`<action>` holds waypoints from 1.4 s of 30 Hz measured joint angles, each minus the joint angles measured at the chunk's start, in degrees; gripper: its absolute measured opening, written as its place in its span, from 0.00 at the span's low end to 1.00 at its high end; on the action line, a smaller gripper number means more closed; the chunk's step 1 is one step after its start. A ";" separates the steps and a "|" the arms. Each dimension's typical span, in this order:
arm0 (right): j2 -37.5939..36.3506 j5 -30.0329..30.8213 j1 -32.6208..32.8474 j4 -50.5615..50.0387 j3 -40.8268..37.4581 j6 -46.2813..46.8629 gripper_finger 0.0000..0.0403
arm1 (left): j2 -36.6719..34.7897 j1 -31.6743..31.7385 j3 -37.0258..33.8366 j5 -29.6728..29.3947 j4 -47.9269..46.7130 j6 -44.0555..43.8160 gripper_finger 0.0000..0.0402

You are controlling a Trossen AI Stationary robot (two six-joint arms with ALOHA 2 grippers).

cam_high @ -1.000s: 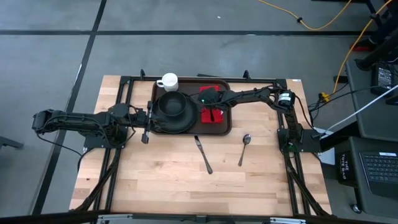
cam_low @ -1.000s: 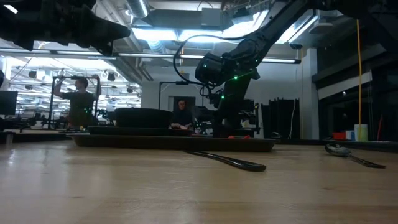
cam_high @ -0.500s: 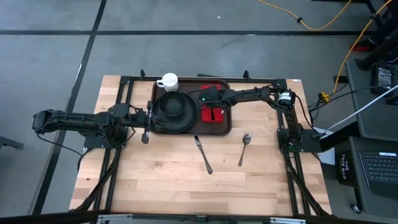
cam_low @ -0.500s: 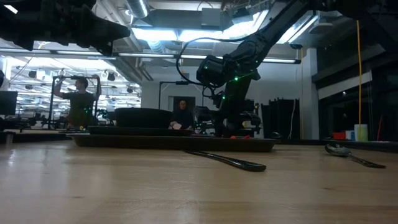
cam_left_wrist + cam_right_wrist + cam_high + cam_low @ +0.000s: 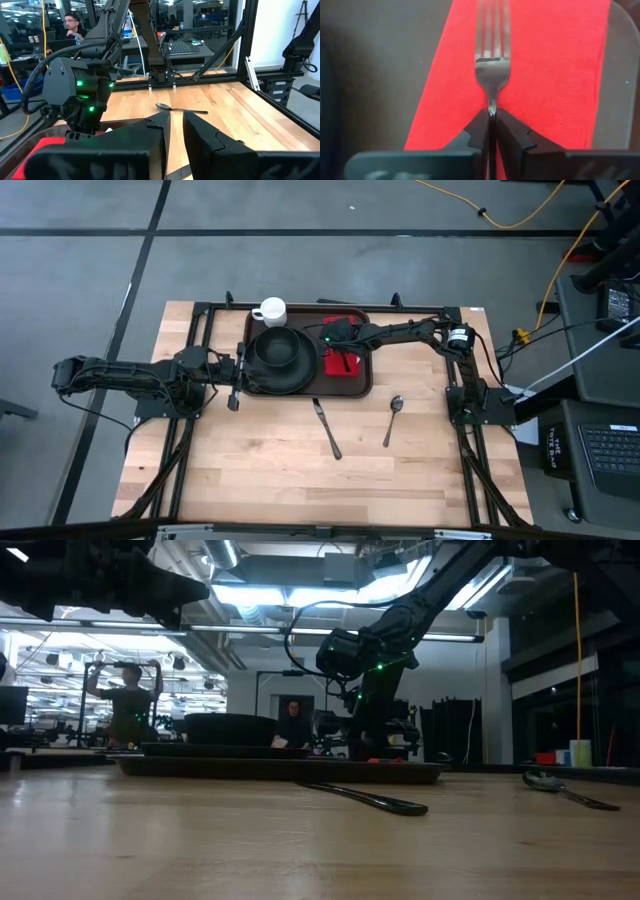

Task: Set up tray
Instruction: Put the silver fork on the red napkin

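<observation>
Our right gripper (image 5: 491, 117) was clenched on the fork (image 5: 492, 60), low over the red napkin (image 5: 341, 364) on the tray (image 5: 362, 387). The fork's long axis ran straight out from the fingers along the napkin. The left gripper (image 5: 172, 131), nearly closed and empty, waited beside the tray's other end.

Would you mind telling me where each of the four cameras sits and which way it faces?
High view: overhead, straight down; both arms, tray, knife, spoon.
Low view: table height, level across the wood into the room; the right arm descends onto the tray.
Left wrist view: beside the tray, facing the right arm; own left gripper fingers nearly together, empty.
Right wrist view: above the red napkin; right gripper pinches the fork at its neck.
Shared: the spoon shows in the high, low and left wrist views.
</observation>
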 joint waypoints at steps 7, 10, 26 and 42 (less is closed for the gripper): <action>-0.04 0.00 0.00 0.00 0.00 0.15 0.05 | 0.00 0.02 0.00 -0.02 -0.01 0.01 0.11; -0.04 0.00 -0.02 0.00 0.00 1.45 0.09 | 0.00 0.02 0.00 -0.02 -0.02 0.00 0.11; -2.77 0.54 0.00 -0.19 0.04 2.86 0.06 | 0.00 0.00 0.00 -0.02 -0.02 0.00 0.11; -2.97 0.57 -0.11 -2.59 0.04 8.93 0.06 | 0.00 0.01 0.00 -0.02 -0.02 0.00 0.11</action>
